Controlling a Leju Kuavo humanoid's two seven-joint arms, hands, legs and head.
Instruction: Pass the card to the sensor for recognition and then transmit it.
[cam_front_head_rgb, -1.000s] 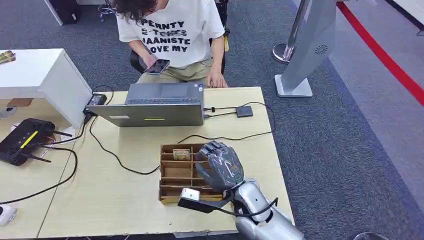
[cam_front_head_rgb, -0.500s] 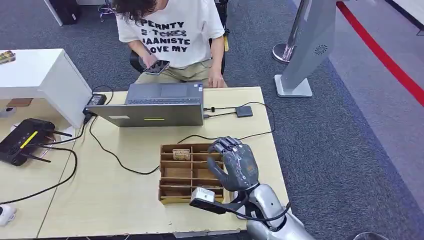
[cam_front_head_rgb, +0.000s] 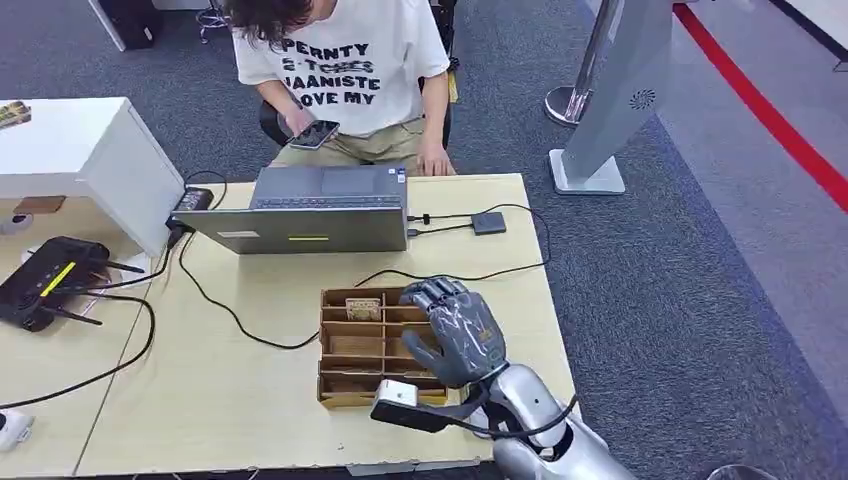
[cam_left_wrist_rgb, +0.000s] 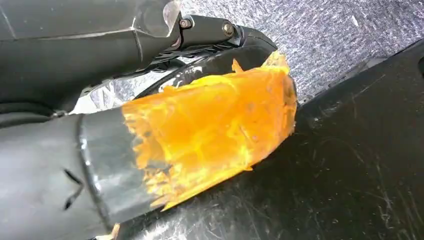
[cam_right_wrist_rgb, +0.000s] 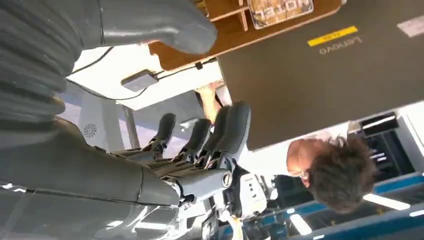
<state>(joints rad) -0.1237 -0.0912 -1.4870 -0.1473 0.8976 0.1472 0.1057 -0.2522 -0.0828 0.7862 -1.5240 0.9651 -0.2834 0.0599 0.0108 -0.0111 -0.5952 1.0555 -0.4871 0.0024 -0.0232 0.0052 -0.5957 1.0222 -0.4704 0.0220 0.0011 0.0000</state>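
Shifting back left toward the tray (cam_front_head_rgb: 345, 345) since a moment ago, the right robot hand (cam_front_head_rgb: 458, 331) is hovering over its right edge—fingers apart, holding nothing—while the card (cam_front_head_rgb: 363, 307) is lying in the far compartment.

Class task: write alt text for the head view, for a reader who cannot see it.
The robot's right hand, empty, fingers apart, hovers over a wooden divided tray holding a card on a table. Beyond sit a laptop and a seated person.
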